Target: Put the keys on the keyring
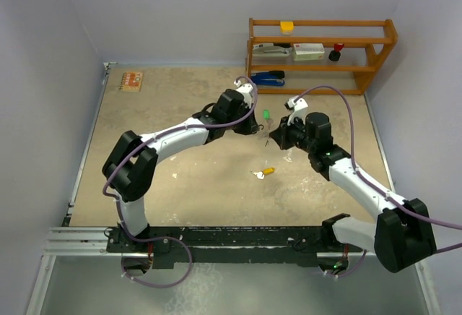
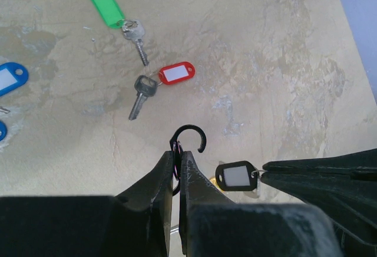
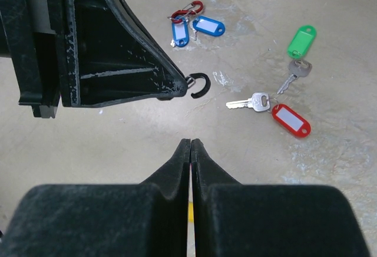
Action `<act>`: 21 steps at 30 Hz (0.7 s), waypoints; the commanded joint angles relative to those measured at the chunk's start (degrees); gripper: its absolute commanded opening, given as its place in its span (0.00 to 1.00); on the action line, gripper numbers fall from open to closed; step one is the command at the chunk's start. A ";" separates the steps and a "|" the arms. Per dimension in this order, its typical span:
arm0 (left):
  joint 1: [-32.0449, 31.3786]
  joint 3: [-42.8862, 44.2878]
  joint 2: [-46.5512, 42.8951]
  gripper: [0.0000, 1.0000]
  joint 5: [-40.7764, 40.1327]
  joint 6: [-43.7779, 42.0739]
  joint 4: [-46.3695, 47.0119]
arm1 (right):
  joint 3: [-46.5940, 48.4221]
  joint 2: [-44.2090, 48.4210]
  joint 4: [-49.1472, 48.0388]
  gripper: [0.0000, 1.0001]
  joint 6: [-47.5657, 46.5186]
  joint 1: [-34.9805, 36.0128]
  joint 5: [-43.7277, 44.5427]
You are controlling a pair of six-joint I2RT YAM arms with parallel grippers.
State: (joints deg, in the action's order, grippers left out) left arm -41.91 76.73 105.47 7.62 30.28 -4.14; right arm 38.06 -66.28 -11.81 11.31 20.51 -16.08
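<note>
My left gripper (image 2: 179, 151) is shut on a black hook-shaped keyring (image 2: 191, 133), whose open hook sticks up past the fingertips. My right gripper (image 3: 190, 143) is shut; in the left wrist view its tips (image 2: 265, 174) pinch the small ring of a black-tagged key (image 2: 235, 176) just right of the hook, not touching it. On the table lie a green-tagged key (image 2: 106, 6), a red-tagged key (image 2: 176, 73), two blue tags (image 3: 179, 33) and a yellow-tagged key (image 1: 266, 172). In the top view both grippers (image 1: 261, 134) meet at mid-table.
A red figure-8 clip (image 3: 187, 10) lies by the blue tags. A wooden shelf (image 1: 317, 48) with a stapler and boxes stands at the back right. An orange card (image 1: 131, 80) lies at the back left.
</note>
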 commanded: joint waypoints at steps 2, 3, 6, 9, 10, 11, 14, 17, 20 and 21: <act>-0.97 3.65 0.61 0.00 2.11 -1.63 0.13 | 1.49 -0.72 -2.69 0.00 -1.67 0.75 -0.37; -1.09 3.76 0.66 0.00 2.20 -1.70 0.10 | 1.49 -0.88 -2.75 0.00 -1.72 0.81 -0.32; -1.25 4.02 0.83 0.00 2.53 -1.76 -0.14 | 1.79 -1.42 -2.86 0.00 -1.89 0.85 -0.02; -1.38 4.30 1.09 0.00 2.98 -1.99 -0.34 | 1.86 -1.95 -3.06 0.00 -2.00 0.93 0.27; -1.41 4.38 1.13 0.00 3.09 -2.00 -0.41 | 1.80 -2.05 -3.36 0.00 -1.90 0.89 0.40; -1.48 4.51 1.26 0.00 3.13 -2.03 -0.55 | 1.68 -2.17 -3.65 0.00 -1.79 0.91 0.50; -1.53 4.91 1.68 0.00 3.24 -2.28 -1.14 | 1.87 -2.72 -4.09 0.00 -1.74 0.93 0.43; -1.65 5.16 1.93 0.00 3.47 -2.43 -1.31 | 2.19 -3.19 -4.30 0.00 -1.73 0.93 0.27; -1.70 5.34 2.19 0.00 3.63 -2.58 -1.48 | 2.47 -3.64 -4.38 0.00 -1.74 1.02 0.26; -1.70 5.41 2.26 0.00 3.60 -2.58 -1.55 | 2.52 -3.80 -4.35 0.00 -1.78 1.02 0.27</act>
State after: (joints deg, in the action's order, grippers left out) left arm -43.22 79.29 107.77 10.13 28.95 -5.76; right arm 38.13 -69.76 -13.45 10.26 21.10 -15.99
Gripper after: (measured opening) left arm 0.019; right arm 0.005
